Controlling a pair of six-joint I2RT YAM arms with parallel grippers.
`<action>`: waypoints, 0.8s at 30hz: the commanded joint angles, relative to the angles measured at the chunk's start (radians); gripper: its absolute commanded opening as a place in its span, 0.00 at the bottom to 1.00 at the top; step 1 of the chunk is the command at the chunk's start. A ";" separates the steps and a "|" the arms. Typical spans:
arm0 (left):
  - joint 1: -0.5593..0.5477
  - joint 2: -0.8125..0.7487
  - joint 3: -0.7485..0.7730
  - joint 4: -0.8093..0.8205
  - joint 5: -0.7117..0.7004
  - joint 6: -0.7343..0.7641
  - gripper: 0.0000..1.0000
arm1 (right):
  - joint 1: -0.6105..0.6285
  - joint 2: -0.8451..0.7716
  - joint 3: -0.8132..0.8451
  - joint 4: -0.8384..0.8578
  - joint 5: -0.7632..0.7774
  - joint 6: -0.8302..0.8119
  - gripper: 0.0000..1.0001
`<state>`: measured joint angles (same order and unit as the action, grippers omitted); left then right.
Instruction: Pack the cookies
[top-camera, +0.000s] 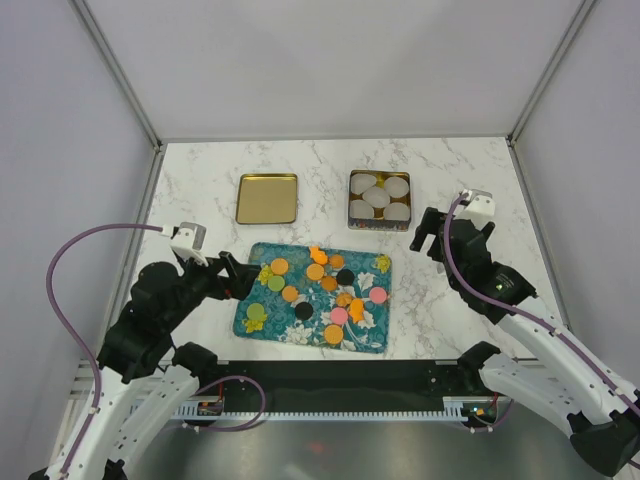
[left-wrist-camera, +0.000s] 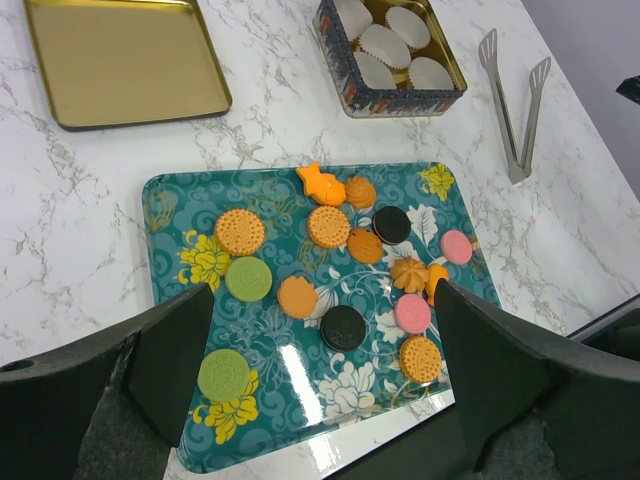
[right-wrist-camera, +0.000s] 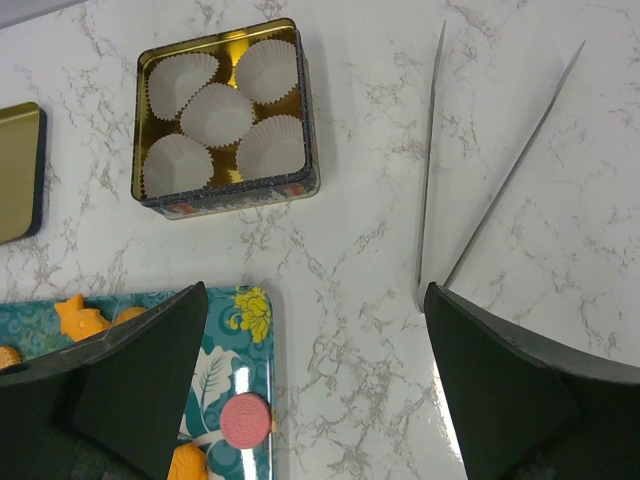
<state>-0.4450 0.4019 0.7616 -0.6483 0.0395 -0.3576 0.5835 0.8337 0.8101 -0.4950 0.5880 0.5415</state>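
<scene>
top: left pincer (top-camera: 234, 276) wide at the tray's (top-camera: 290, 335) left edge, right pincer (top-camera: 430, 232) wide near the counter's (top-camera: 200, 180) right edge | left wrist: cookies (left-wrist-camera: 330, 228) scattered on the tray, its near corners hidden by fingers (left-wrist-camera: 170, 350) | right wrist: tongs (right-wrist-camera: 429, 160) edge-on, right of the tin (right-wrist-camera: 230, 190); tin's side print unreadable

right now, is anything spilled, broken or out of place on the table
Nothing stands out. The cookies all lie on the teal tray, none on the marble; the paper cups sit upright in the tin; the tongs lie beside it.
</scene>
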 joint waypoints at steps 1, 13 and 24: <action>-0.001 0.014 -0.008 0.036 0.034 0.034 1.00 | 0.003 -0.005 0.018 -0.004 0.044 -0.012 0.98; -0.008 0.046 -0.015 0.042 0.063 0.034 1.00 | -0.100 0.178 0.035 0.006 -0.020 -0.060 0.98; -0.017 0.051 -0.021 0.049 0.062 0.032 1.00 | -0.395 0.475 0.041 0.162 -0.186 -0.052 0.98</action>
<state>-0.4541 0.4503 0.7456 -0.6399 0.0860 -0.3573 0.2291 1.2671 0.8169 -0.4122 0.4583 0.4919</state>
